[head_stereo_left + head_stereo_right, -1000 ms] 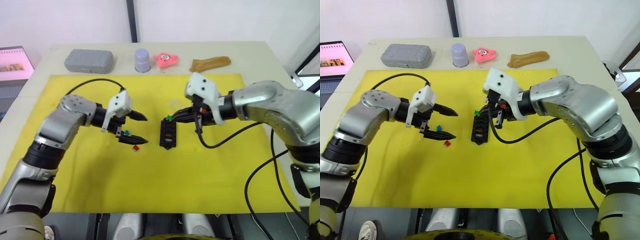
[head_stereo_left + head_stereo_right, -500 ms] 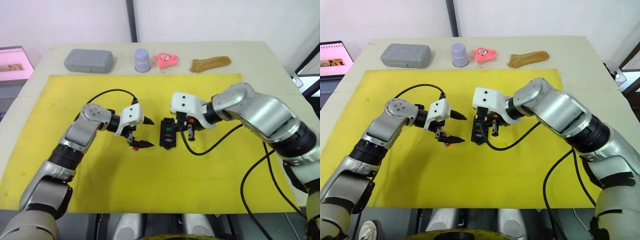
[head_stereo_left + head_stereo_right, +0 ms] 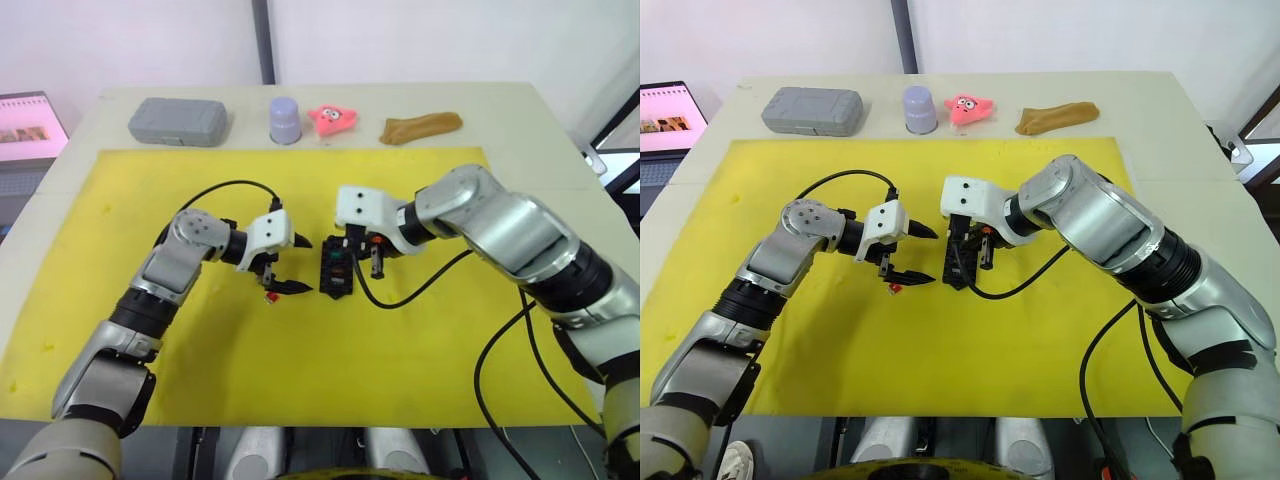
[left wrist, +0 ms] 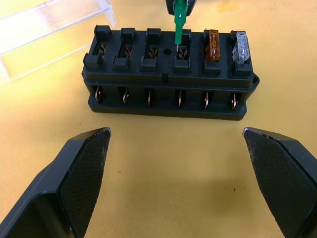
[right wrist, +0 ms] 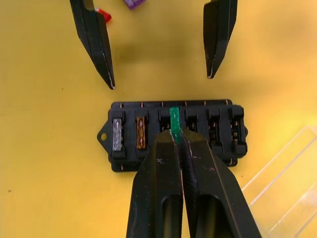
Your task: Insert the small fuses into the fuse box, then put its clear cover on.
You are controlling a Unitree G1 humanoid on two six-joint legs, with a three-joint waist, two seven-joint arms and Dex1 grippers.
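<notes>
The black fuse box (image 3: 335, 270) lies mid-mat, with a grey fuse (image 4: 240, 47) and an amber fuse (image 4: 213, 45) seated at one end. My right gripper (image 5: 179, 136) is shut on a green fuse (image 5: 174, 121), held upright with its lower end at the slot beside the amber one. My left gripper (image 3: 300, 265) stands open just left of the box, its fingers (image 5: 96, 44) apart and holding nothing. A red fuse (image 3: 269, 296) and a purple one (image 5: 133, 4) lie on the mat by the left gripper. The clear cover (image 4: 49, 29) lies beyond the box's back end.
Along the table's back edge stand a grey case (image 3: 178, 121), a lavender cup (image 3: 285, 120), a pink toy (image 3: 333, 118) and a brown object (image 3: 420, 127). A laptop (image 3: 30, 125) sits off the far left. The yellow mat (image 3: 420, 370) covers the work area.
My right gripper has swung in over the fuse box and lowered the green fuse to a slot. My left gripper has moved right, closer to the box, still open.
</notes>
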